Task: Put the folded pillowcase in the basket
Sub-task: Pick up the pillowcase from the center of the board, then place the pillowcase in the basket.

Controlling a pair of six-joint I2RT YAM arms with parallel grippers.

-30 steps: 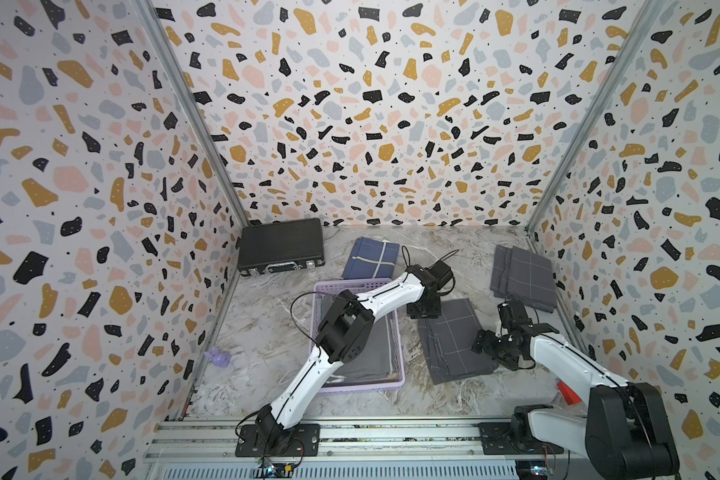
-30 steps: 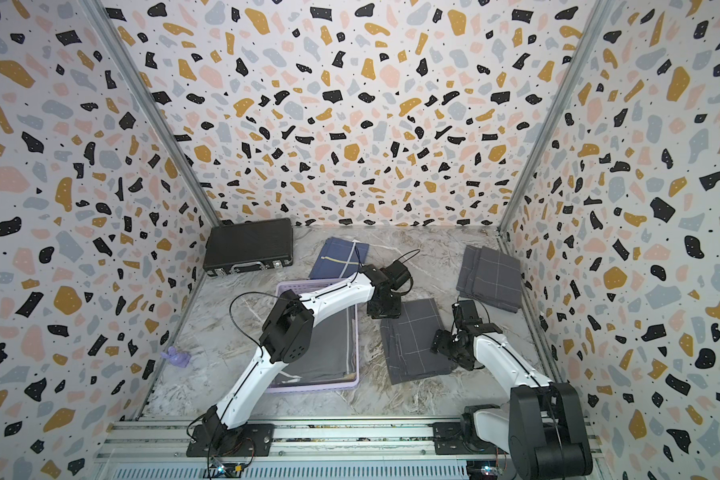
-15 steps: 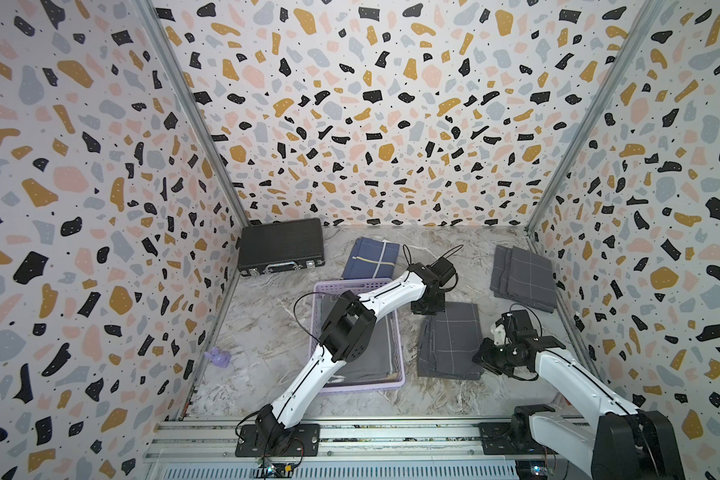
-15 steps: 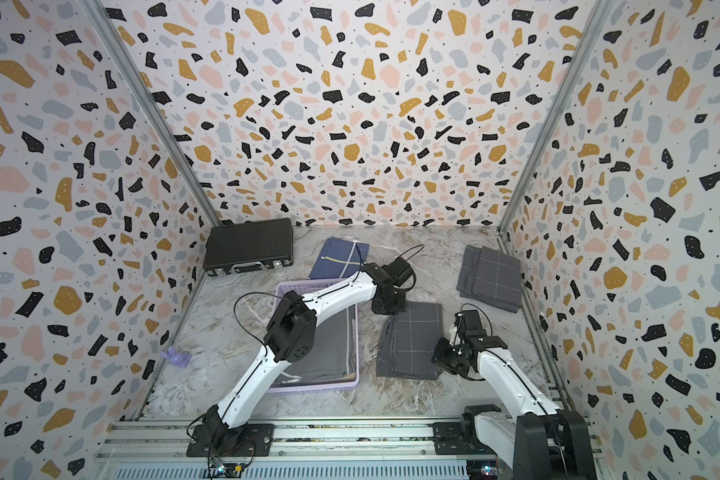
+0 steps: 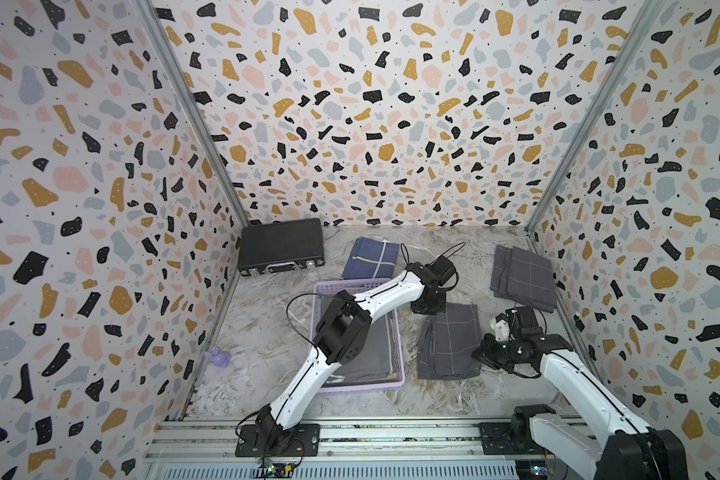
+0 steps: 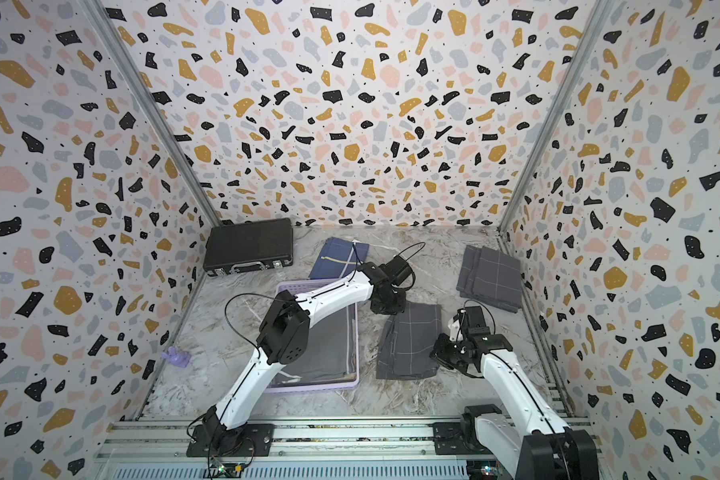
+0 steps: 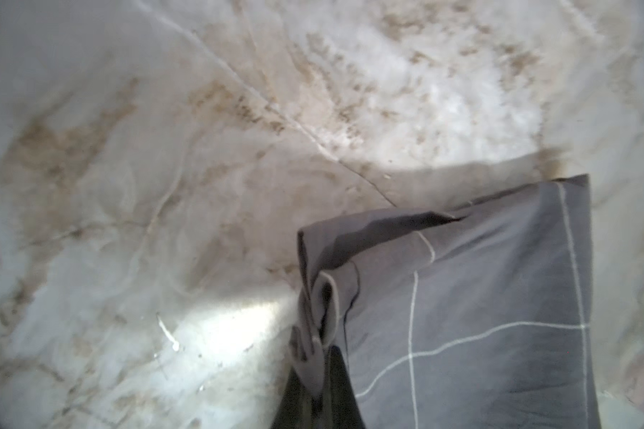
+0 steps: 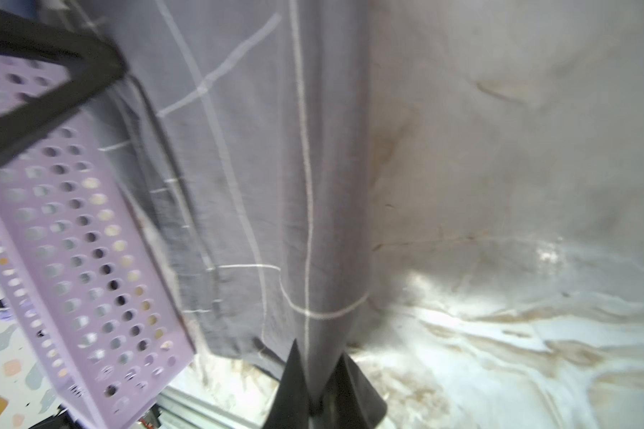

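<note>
Two grippers pinch one folded grey pillowcase (image 5: 447, 343) lying on the marble tabletop (image 5: 262, 340) just beside the lilac basket (image 5: 399, 332). Left gripper (image 7: 315, 399) is clamped on the cloth's far corner, seen in its wrist view. Right gripper (image 8: 318, 386) is clamped on the near right edge, cloth running up between its jaws toward the basket wall.
</note>
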